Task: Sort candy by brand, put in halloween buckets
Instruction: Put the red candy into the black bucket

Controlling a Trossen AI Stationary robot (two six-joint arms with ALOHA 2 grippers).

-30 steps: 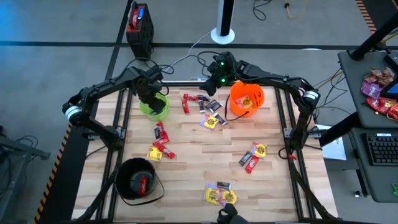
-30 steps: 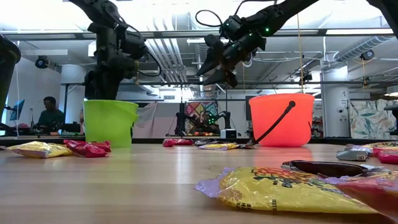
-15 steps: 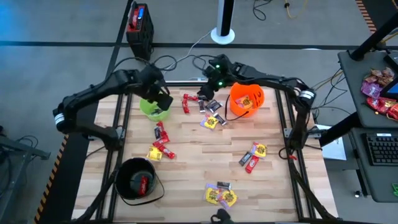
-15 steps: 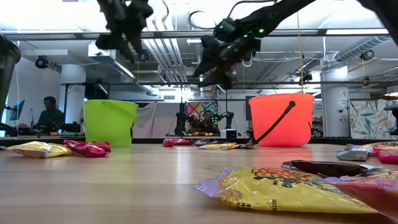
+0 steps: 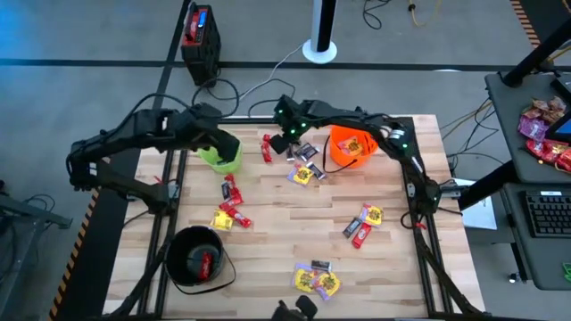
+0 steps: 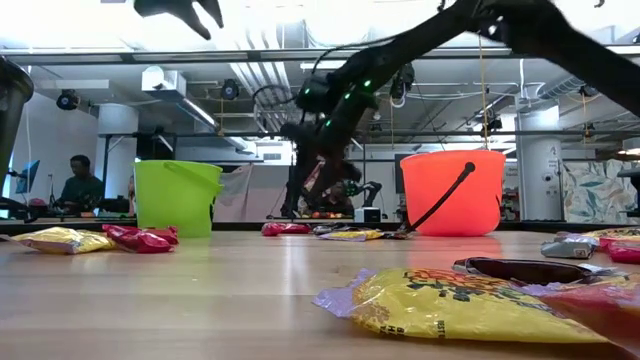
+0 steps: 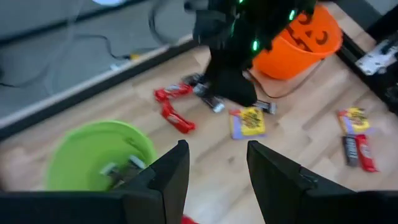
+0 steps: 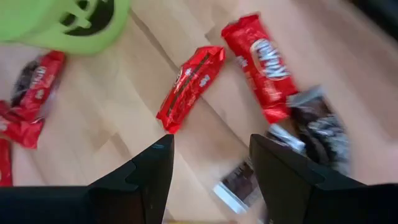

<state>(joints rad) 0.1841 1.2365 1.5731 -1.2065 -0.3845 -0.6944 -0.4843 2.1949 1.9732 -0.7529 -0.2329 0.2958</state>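
1. Wooden table [image 5: 268, 241] carries scattered candy, with three buckets spread along its edges so each brand gets its own drop spot: green bucket [image 5: 220, 153], orange bucket [image 5: 353, 143], black bucket [image 5: 194, 258].
2. Green bucket already holds dark-wrapped pieces, seen in the left wrist view; black bucket shows one red piece inside. Sorting is partly done, by my reading.
3. Left gripper [image 7: 214, 177] hangs above the green bucket, fingers spread, nothing between them. Bucket sits just below and to one side of the fingers; looks like an empty hand free for the next pick.
4. Right gripper [image 8: 208, 171] is low over the candy cluster between the green and orange buckets, fingers apart and empty.
5. Two red bars [image 8: 189, 87] lie just ahead of its fingertips; dark and silver wrappers [image 8: 314, 127] lie ahead and off to the side. None touched yet.
6. Likely next target is one of those red bars; which one, I cannot tell.
7. More candy lies well apart from both grippers: yellow packs [image 5: 317, 280] at the table's near edge.
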